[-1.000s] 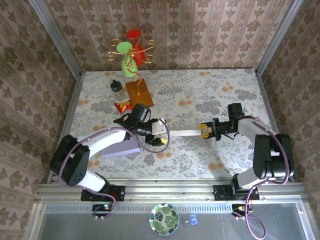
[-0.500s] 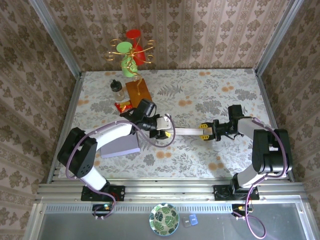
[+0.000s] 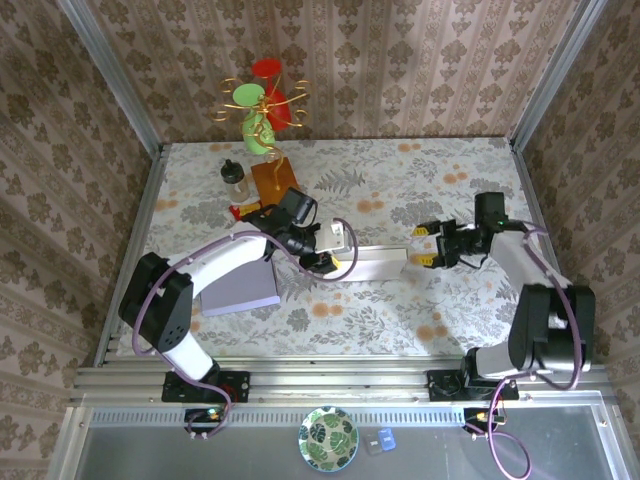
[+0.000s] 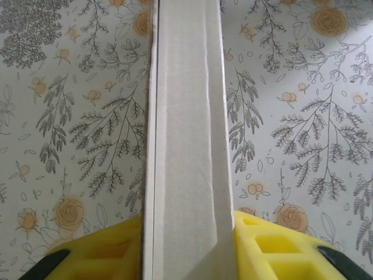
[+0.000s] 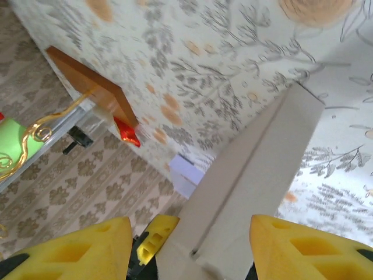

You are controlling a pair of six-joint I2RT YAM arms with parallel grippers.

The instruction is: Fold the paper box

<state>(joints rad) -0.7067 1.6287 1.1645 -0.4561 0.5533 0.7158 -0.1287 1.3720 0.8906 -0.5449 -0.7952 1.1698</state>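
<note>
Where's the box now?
Top view: the box is mid-table, its left end clamped in the left gripper, its right end just short of the open jaws of the right gripper.

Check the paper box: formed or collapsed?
Collapsed: the paper box is a long narrow strip, creased lengthwise, one end pinched by the left hand.

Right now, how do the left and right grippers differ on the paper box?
The left gripper is clamped on both sides of the paper box; the right gripper is open, a gap beside the box. The left gripper is at one end, the right gripper at the other. Only the left one straddles it.
</note>
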